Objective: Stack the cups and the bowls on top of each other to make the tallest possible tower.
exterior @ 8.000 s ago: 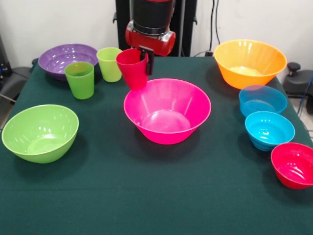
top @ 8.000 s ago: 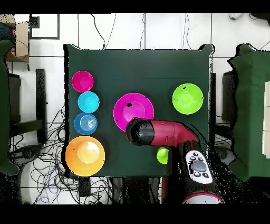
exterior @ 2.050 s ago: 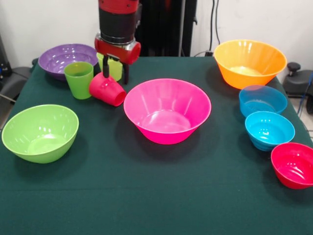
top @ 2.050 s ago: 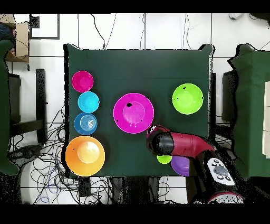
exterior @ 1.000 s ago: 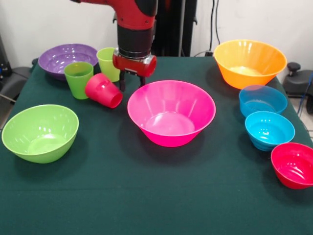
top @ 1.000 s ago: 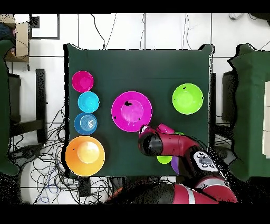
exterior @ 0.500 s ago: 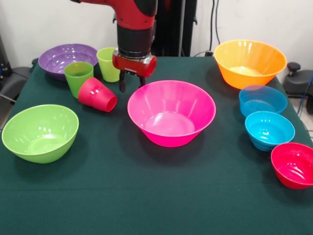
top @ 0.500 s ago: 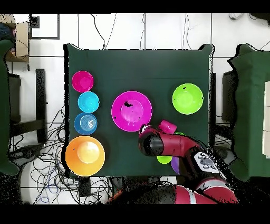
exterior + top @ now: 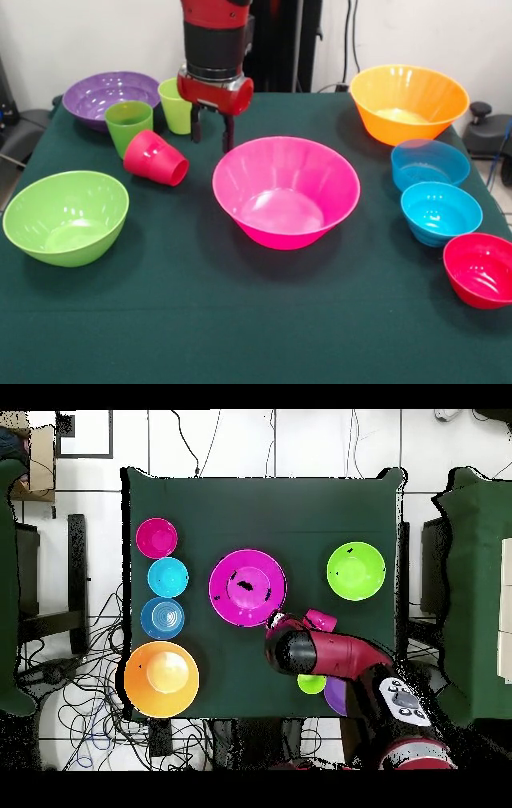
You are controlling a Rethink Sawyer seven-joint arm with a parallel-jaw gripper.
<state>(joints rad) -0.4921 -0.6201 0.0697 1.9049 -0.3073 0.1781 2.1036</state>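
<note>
My gripper [image 9: 210, 134] hangs open and holds nothing, just behind the far-left rim of the big pink bowl [image 9: 320, 180]; one finger [image 9: 227, 138] is right at that rim. The red cup [image 9: 156, 158] lies on its side to the gripper's left. Behind it stand the green cup [image 9: 128, 128] and the lime cup [image 9: 176, 106], both upright. In the overhead view the arm [image 9: 300, 651] covers the gripper; the pink bowl [image 9: 228, 574] and the red cup [image 9: 320, 621] show beside it.
A purple bowl [image 9: 92, 92] sits at the back left and a lime bowl [image 9: 32, 228] at the front left. The orange bowl [image 9: 448, 108] is back right. Along the right edge stand a blue bowl [image 9: 452, 160], a turquoise bowl [image 9: 468, 212] and a small red bowl [image 9: 460, 276].
The red cup, held 8 s ago, now lies loose on its side and has rolled slightly left. The pink bowl has shifted forward and right. My gripper has come down a little.
</note>
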